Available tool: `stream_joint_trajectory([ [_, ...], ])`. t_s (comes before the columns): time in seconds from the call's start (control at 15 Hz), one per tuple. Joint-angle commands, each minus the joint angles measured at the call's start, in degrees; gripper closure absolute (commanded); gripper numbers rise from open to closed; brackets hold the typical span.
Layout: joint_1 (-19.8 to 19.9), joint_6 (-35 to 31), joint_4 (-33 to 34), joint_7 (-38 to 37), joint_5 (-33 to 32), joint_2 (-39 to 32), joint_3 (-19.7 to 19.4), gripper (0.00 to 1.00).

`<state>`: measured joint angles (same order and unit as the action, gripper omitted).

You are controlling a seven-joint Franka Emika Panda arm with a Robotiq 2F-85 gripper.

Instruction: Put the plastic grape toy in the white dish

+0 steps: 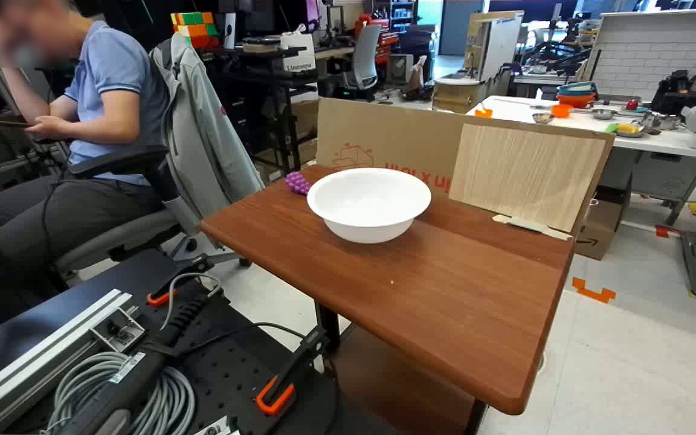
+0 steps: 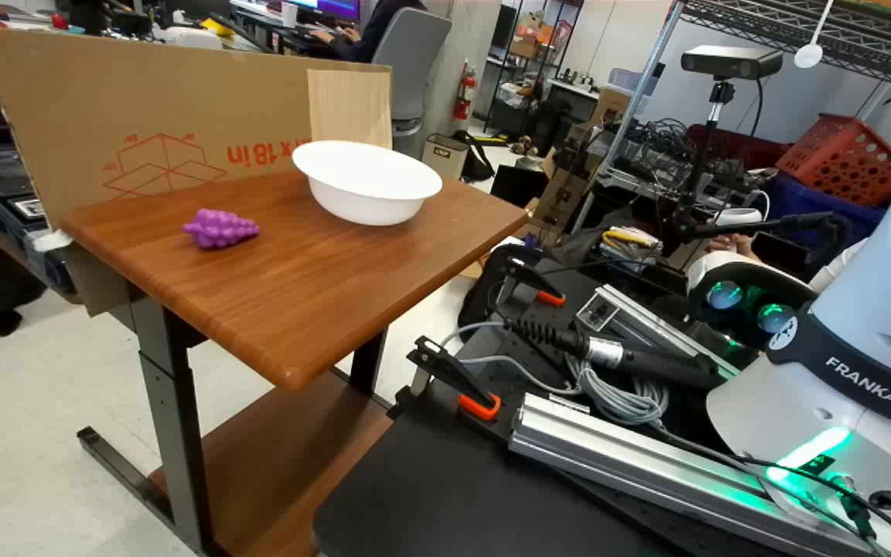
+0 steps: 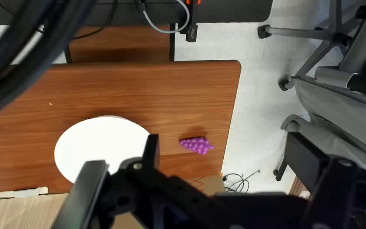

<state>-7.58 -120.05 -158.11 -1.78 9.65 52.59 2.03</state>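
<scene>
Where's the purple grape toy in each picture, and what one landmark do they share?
In an exterior view: grape toy, slightly above and left of centre, left of the white dish.
In an exterior view: grape toy, left part, slightly above mid-height, left of the white dish.
In the wrist view: grape toy, slightly right of centre, below mid-height, right of the white dish.
Shared landmark: the white dish.
</scene>
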Motion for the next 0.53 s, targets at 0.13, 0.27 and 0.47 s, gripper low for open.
stream_joint_trajectory([
  [0.13, 0.97, -0.03, 0.31, -0.98, 0.18, -0.17, 0.86, 0.00],
  [0.27, 1.67, -0.21, 0.87, -3.76, 1.53, -1.19, 0.83, 0.00],
  [0.47, 2.12, -1.41, 2.30, -5.72, 1.01, -4.25, 1.33, 0.00],
])
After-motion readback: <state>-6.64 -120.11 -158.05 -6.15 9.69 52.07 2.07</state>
